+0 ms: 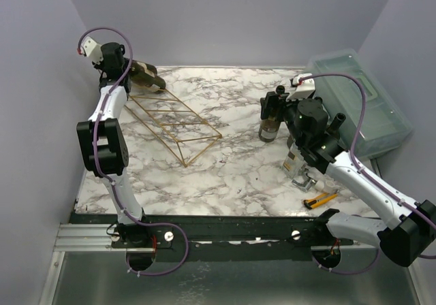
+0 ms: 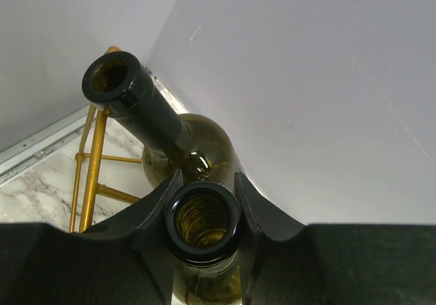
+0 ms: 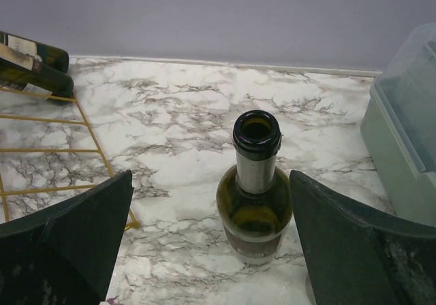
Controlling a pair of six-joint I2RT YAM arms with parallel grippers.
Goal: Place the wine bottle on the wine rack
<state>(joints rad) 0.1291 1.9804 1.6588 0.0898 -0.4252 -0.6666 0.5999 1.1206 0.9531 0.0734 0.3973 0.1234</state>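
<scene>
The left claw (image 2: 204, 182) is clamped on the neck of a wine bottle (image 2: 202, 225), lying at the far end of the gold wine rack (image 1: 174, 122) beside a second bottle (image 2: 160, 124). The right claw (image 3: 210, 177) gapes wide, facing an upright bottle (image 3: 255, 189) on the marble desk (image 1: 231, 169) near a translucent lidded box (image 1: 361, 101).

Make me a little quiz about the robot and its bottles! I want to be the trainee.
1. True or false: the right hand is shut on the upright wine bottle.
2. The left hand grips its wine bottle by: A the neck, B the base, C the label.
3. How many wine bottles are there in all?
Key: 1 false, that hand is open; 2 A; 3 four.
</scene>
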